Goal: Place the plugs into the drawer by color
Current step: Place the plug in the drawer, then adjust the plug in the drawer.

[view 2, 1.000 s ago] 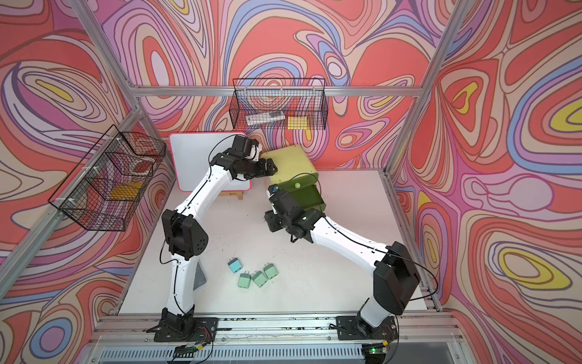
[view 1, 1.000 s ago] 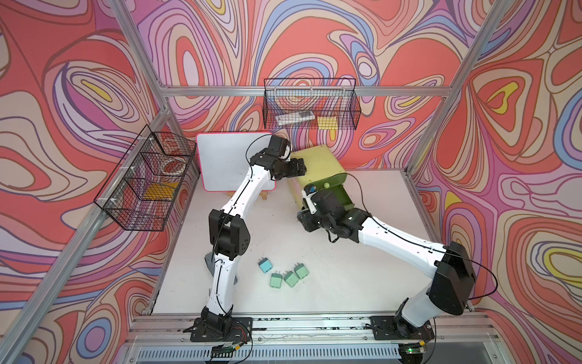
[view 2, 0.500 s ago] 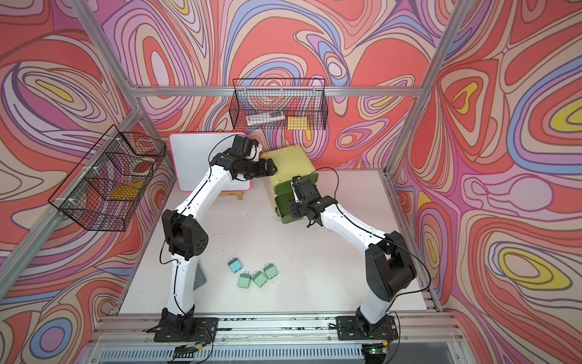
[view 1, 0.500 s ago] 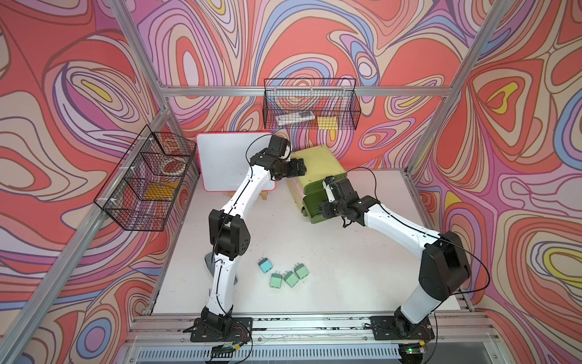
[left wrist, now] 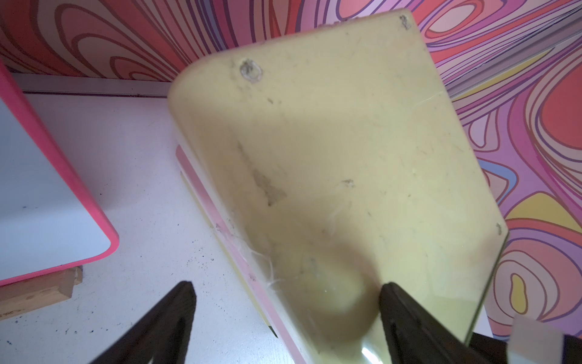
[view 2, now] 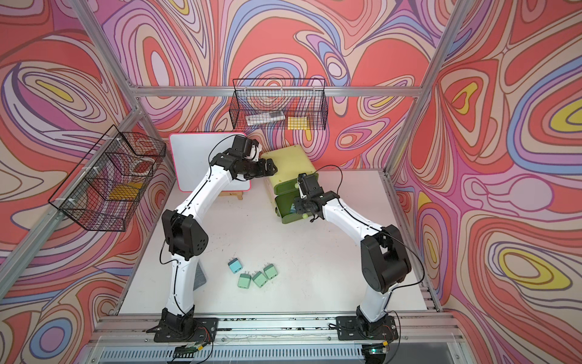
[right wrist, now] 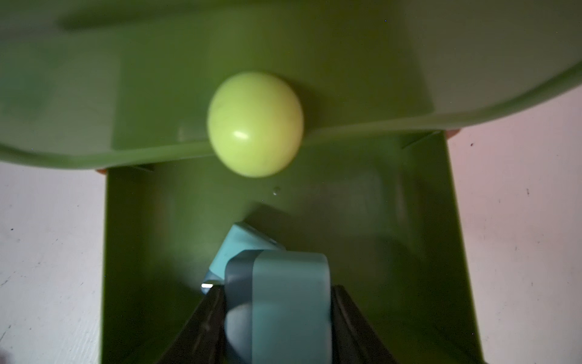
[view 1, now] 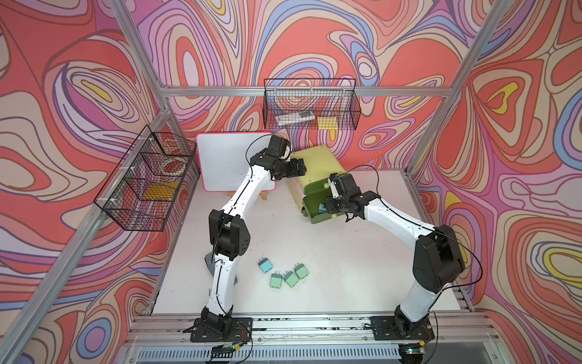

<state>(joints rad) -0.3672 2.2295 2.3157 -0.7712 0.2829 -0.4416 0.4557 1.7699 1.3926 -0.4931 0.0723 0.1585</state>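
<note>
The drawer chest is pale yellow-green and stands at the back of the table. Below its shut top front, one green drawer is pulled out. A light blue plug lies inside it. My right gripper hangs over this open drawer, shut on a second light blue plug. My left gripper is open and straddles the chest's top left edge. One light blue plug and three mint green plugs lie together on the front of the table.
A pink-rimmed whiteboard leans on a wooden stand left of the chest. Black wire baskets hang on the back wall and the left wall. A round light-green knob sticks out above the open drawer.
My right arm has swung from the chest's front left to over the open drawer, carrying the light blue plug. The left arm has stayed at the chest's top.
</note>
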